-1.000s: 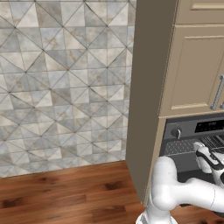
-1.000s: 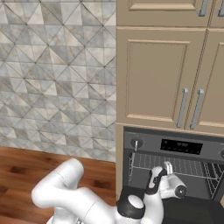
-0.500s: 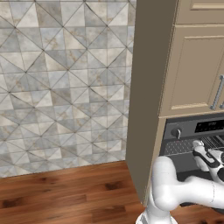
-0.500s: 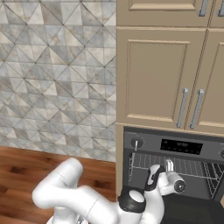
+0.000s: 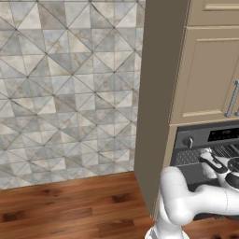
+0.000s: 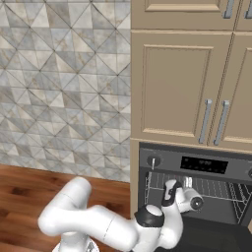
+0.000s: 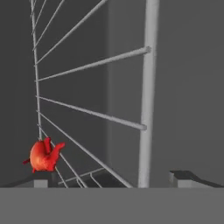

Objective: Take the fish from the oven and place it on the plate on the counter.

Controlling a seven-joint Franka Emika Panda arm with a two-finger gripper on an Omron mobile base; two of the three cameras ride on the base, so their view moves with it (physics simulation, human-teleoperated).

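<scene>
Gripper: the gripper [image 7: 112, 178] reaches into the open oven [image 6: 206, 194], jaws spread wide with nothing between them
Fish: the red-orange fish [image 7: 42, 155] lies on the wire rack [image 7: 92, 113], just above the left fingertip [image 7: 40, 181], not touching it
Rack edge: a thick front bar of the rack rises between the two fingertips
Open room: dark oven wall lies beyond the bars, clear space ahead of the right fingertip

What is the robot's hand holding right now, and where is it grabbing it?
Nothing. The gripper is open at the oven rack, and the fish sits free beside one fingertip.
</scene>
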